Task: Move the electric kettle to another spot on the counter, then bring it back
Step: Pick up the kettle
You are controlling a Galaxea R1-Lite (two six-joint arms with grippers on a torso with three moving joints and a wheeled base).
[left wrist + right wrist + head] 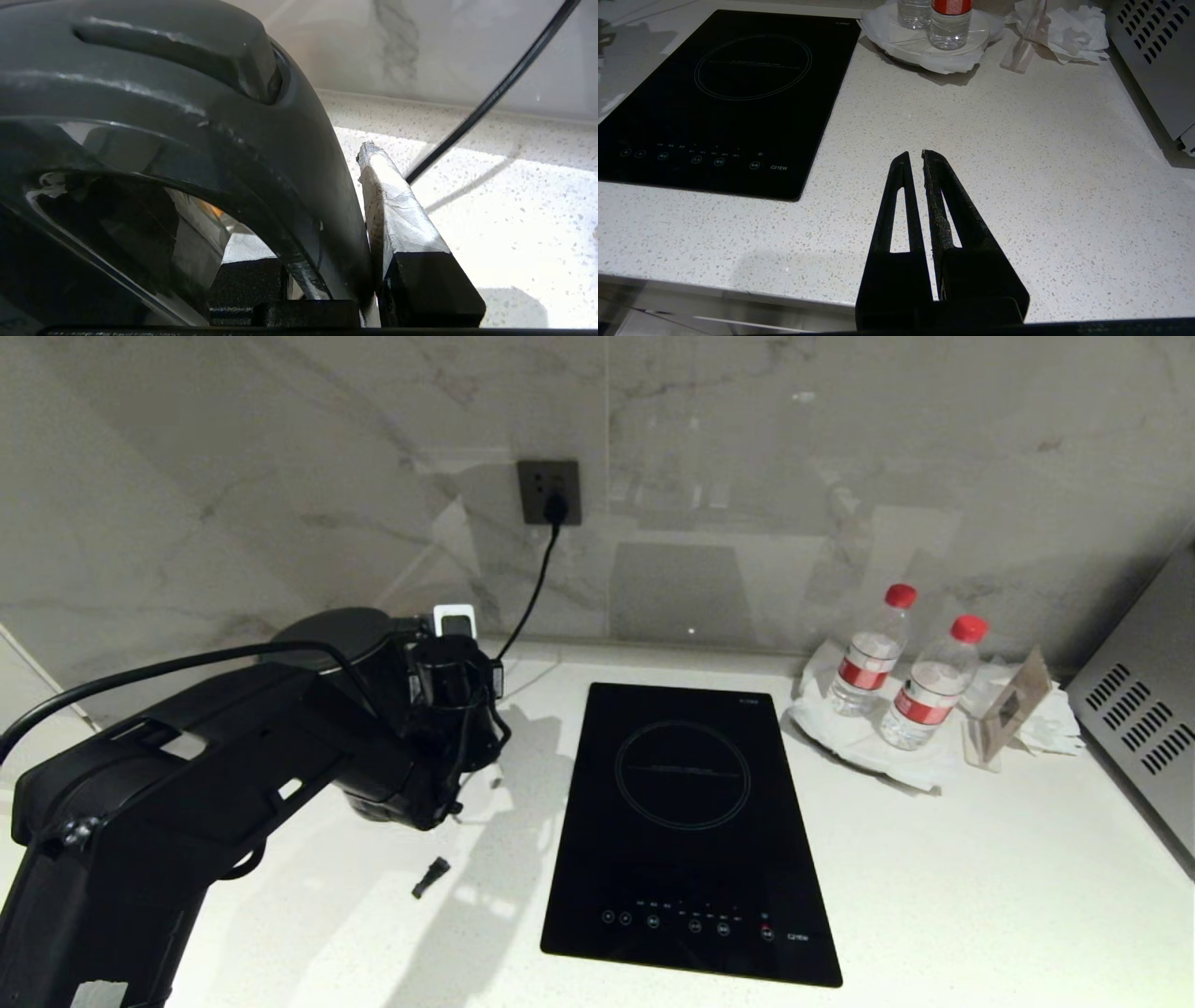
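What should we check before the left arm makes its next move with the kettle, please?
1. Left gripper closed on kettle handle: ok.
2. Kettle lifted off the counter: cannot tell.
3. Cord clear of the fingers: cannot tell.
4. Counter by the arm free: not ok, a small black piece lies there.
5. Right gripper shut, away from the kettle: ok.

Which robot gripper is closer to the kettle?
The left. The left gripper grips the electric kettle by its handle, beside the cooktop. The right gripper hangs shut over bare counter, away from it.
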